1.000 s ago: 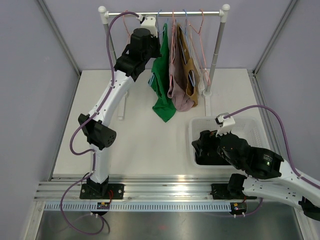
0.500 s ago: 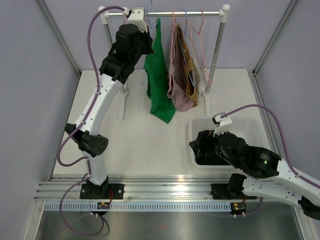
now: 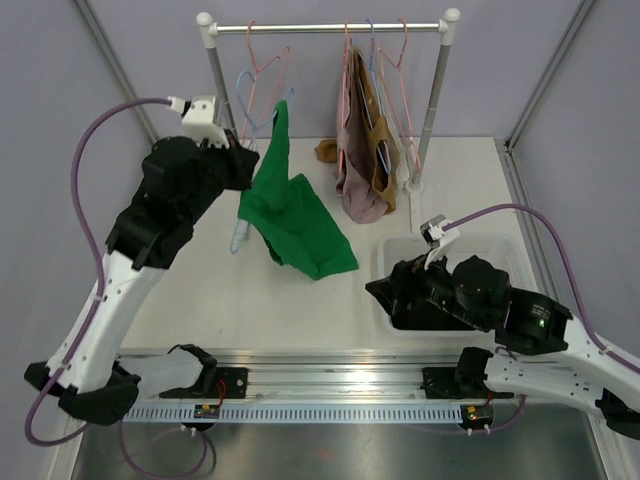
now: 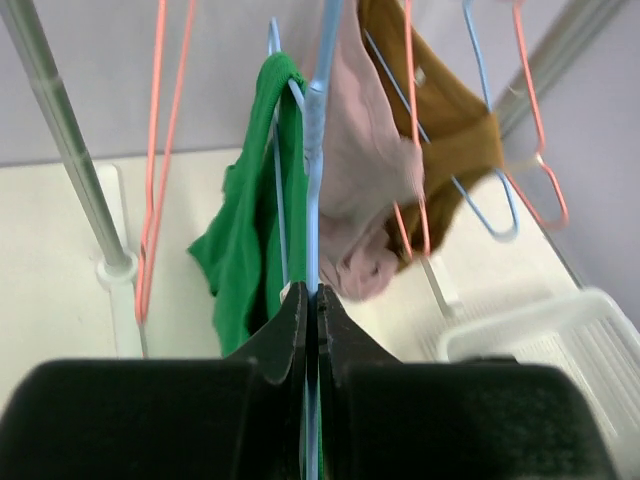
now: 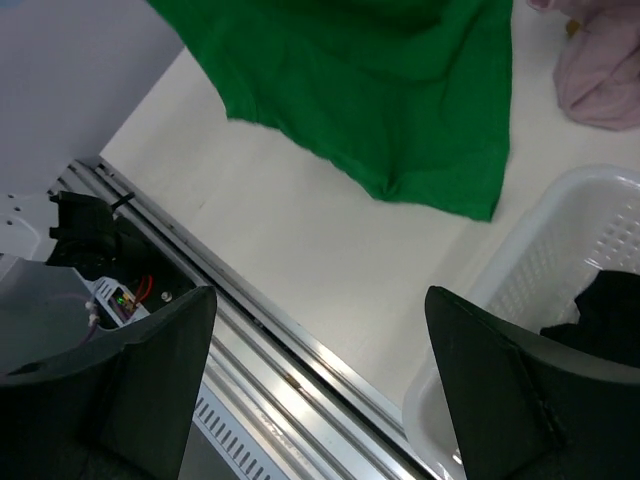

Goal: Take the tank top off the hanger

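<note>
The green tank top (image 3: 298,218) hangs on a light blue hanger (image 3: 256,98), off the rail, its lower part spread low over the table. My left gripper (image 3: 250,165) is shut on the hanger's wire. In the left wrist view the blue wire (image 4: 314,180) runs up from between my closed jaws, and the green top (image 4: 248,235) is draped just left of it. My right gripper (image 3: 385,290) is open and empty, high above the table at the basket's left edge. Its wrist view shows both fingers (image 5: 150,385) spread wide, with the top's hem (image 5: 390,100) ahead.
The rack rail (image 3: 330,28) carries pink and blue hangers with a pink garment (image 3: 358,150) and a brown one (image 3: 380,150). A white basket (image 3: 500,243) at the front right holds dark cloth (image 5: 610,310). A small brown item (image 3: 325,151) lies near the rack.
My left arm has swung toward the front and to the left, carrying the blue hanger and green top off the rail. My right gripper has shifted slightly left.
</note>
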